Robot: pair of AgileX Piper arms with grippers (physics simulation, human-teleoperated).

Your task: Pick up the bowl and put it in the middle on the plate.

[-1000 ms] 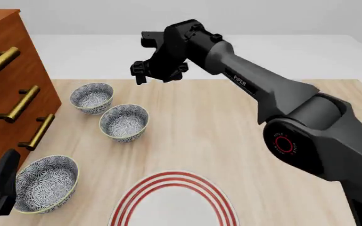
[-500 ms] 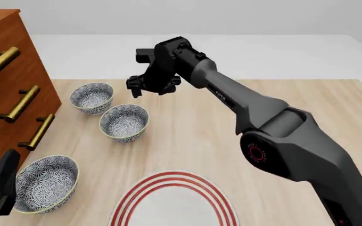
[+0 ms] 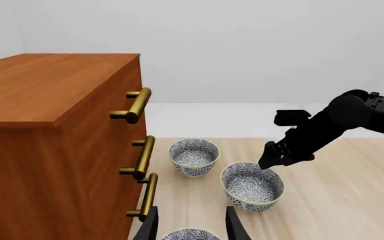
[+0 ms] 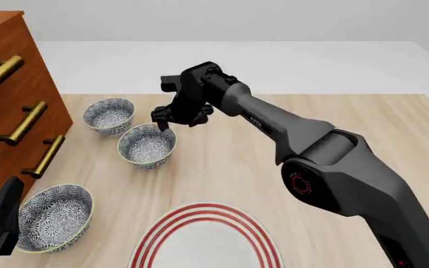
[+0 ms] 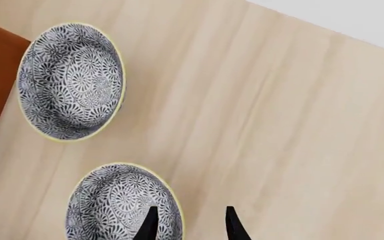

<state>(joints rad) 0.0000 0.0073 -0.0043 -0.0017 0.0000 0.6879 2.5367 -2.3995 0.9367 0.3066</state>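
My right gripper (image 4: 162, 121) hangs over the far rim of the middle bowl (image 4: 147, 145), jaws parted and straddling that rim, 1 finger inside, holding nothing. 2 matching bowls flank it beside the drawer chest (image 4: 6, 100). The plate (image 4: 207, 237) lies nearer me. My left gripper (image 3: 190, 225) stands open, empty.
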